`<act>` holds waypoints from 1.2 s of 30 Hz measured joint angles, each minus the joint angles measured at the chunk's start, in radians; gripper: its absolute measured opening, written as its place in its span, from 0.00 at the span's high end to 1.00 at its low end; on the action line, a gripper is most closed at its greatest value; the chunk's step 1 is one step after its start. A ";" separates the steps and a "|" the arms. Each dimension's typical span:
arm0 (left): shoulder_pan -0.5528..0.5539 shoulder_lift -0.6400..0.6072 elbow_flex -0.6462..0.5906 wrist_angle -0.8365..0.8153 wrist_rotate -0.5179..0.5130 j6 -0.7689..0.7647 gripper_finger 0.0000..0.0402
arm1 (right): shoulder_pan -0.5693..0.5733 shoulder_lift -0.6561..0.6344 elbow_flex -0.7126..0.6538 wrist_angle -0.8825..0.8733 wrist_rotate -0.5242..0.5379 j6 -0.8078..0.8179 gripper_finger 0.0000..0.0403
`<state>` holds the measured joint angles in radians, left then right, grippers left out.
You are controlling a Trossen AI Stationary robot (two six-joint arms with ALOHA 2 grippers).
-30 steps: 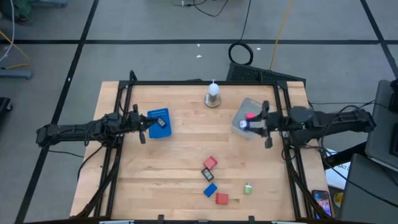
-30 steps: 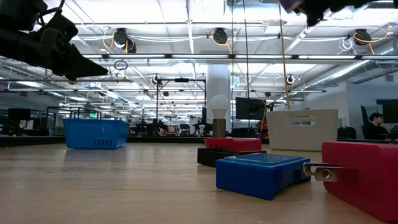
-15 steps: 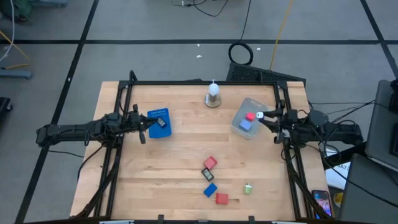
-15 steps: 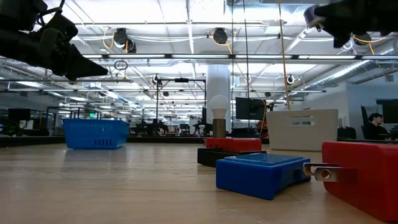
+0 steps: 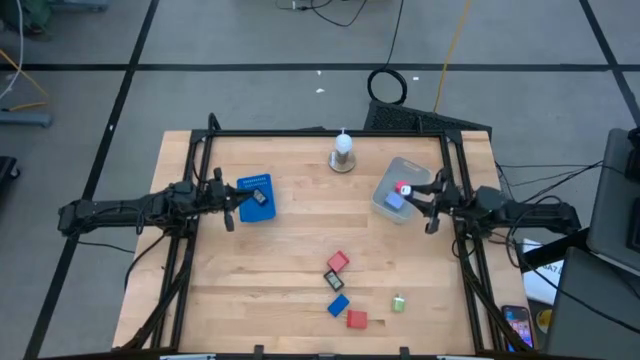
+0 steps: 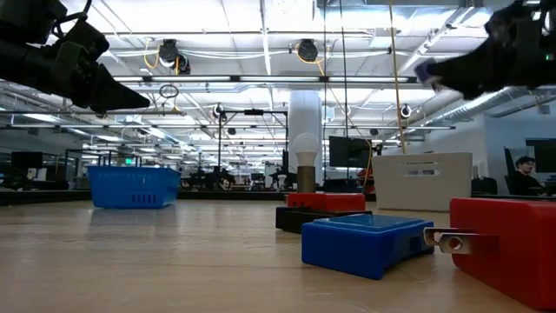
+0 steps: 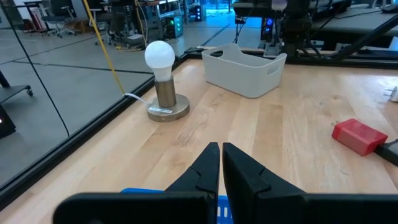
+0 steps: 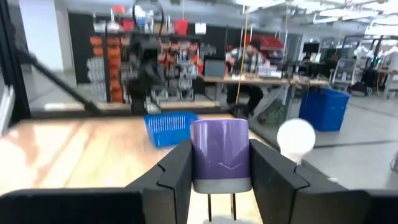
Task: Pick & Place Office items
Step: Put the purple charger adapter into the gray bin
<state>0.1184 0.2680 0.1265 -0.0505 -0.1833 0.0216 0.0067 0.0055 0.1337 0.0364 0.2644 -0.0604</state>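
Observation:
My right gripper (image 5: pixel 428 195) hovers at the right edge of the translucent grey tub (image 5: pixel 385 178), shut on a pale purple-blue block (image 8: pixel 221 154); it also shows high in the low view (image 6: pixel 434 76). A red piece (image 5: pixel 402 187) and a blue piece (image 5: pixel 393 201) lie in the tub. Two red pieces (image 5: pixel 338 262) (image 5: pixel 356 319), a black one (image 5: pixel 333 280), a blue one (image 5: pixel 338 305) and a green one (image 5: pixel 398 302) lie on the table's near middle. My left gripper (image 5: pixel 233 207) is shut and empty beside the open blue basket (image 5: pixel 256 186). My right gripper pinches the pale purple-blue block by two opposite sides (image 8: pixel 198 155), one finger (image 8: pixel 177 169) on each side. The block stands upright between the fingers, its grey lower end with two thin prongs (image 8: pixel 221 205) pointing down. It is lifted clear of the table.
A light bulb on a round base (image 5: pixel 343 152) stands at the far middle. A dark piece (image 5: pixel 262 198) lies in the blue basket. A black frame (image 5: pixel 320 132) borders the table's far, left and right sides. Bare wood lies between the two arms.
My right gripper has drawn back from over the tub toward the table's right edge; in the low view it has also gone lower. My left arm has kept still.

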 joint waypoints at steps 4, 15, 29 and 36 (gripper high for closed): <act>0.000 0.000 0.000 0.000 0.000 0.000 0.94 | 0.000 0.000 -0.042 0.037 0.001 0.004 0.71; 0.000 0.000 0.000 -0.001 0.000 0.000 0.94 | 0.000 0.000 -0.084 0.081 0.001 0.022 0.71; 0.000 0.000 0.000 0.022 -0.001 0.001 0.94 | -0.001 0.300 0.314 -0.176 0.158 -0.067 0.71; 0.000 0.000 0.000 0.019 -0.001 0.006 0.94 | -0.074 0.636 0.598 -0.472 0.260 -0.005 0.71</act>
<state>0.1183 0.2682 0.1265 -0.0317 -0.1844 0.0280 -0.0672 0.6416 0.7321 -0.4352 0.5246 -0.0655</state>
